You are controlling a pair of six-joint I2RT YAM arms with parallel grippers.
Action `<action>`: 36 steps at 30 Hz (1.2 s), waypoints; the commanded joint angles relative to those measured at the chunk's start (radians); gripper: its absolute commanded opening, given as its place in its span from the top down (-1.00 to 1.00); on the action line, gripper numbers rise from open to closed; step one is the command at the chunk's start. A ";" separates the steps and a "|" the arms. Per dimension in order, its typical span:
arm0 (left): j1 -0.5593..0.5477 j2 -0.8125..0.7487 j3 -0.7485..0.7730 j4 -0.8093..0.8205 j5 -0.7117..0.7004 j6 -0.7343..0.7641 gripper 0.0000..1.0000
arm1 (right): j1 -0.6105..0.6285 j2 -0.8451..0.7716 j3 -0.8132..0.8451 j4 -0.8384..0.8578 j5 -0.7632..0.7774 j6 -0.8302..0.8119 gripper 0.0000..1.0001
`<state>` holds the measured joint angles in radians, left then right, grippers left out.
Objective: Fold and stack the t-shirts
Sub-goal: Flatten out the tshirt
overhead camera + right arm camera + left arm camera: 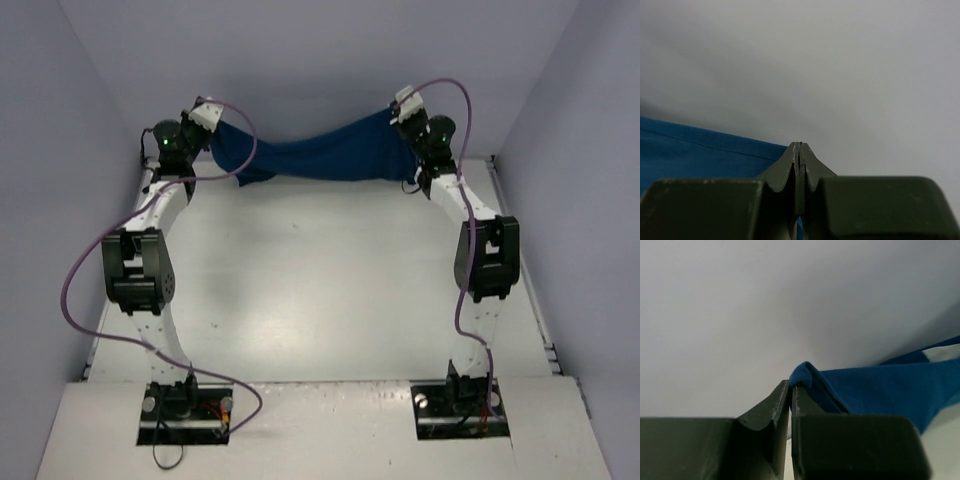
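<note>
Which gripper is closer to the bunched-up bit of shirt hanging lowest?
Left. The left gripper pinches the shirt right beside that bunch; the right gripper holds the opposite end.

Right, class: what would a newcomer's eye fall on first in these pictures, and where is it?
The navy t-shirt is strung like a hammock above the far edge of the white table, sagging in the middle. The left gripper and the right gripper each pinch one end of it, jaws closed. Purple cables loop off both arms.

T-shirt (320, 158) hangs btwn left end effector (212, 128) & right end effector (398, 118), above table (320, 300) far end.
</note>
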<state>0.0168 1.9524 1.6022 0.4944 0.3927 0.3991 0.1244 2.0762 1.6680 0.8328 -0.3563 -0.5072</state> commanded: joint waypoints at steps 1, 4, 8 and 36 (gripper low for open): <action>0.018 -0.052 0.102 0.152 0.011 0.064 1.00 | -0.015 -0.027 0.070 0.095 -0.032 -0.033 1.00; 0.031 -0.071 0.126 0.115 0.041 0.042 1.00 | -0.015 -0.068 0.054 0.059 -0.054 -0.039 1.00; 0.043 -0.185 0.042 -0.027 0.216 0.062 1.00 | -0.019 -0.220 -0.094 -0.115 -0.165 -0.149 1.00; -0.049 -0.611 -0.563 -1.507 0.452 1.003 1.00 | -0.017 -0.750 -0.750 -1.443 -0.097 -1.304 1.00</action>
<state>-0.0075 1.4201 1.0702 -0.9189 0.8444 1.2634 0.0998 1.4050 0.9418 -0.4546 -0.5387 -1.6303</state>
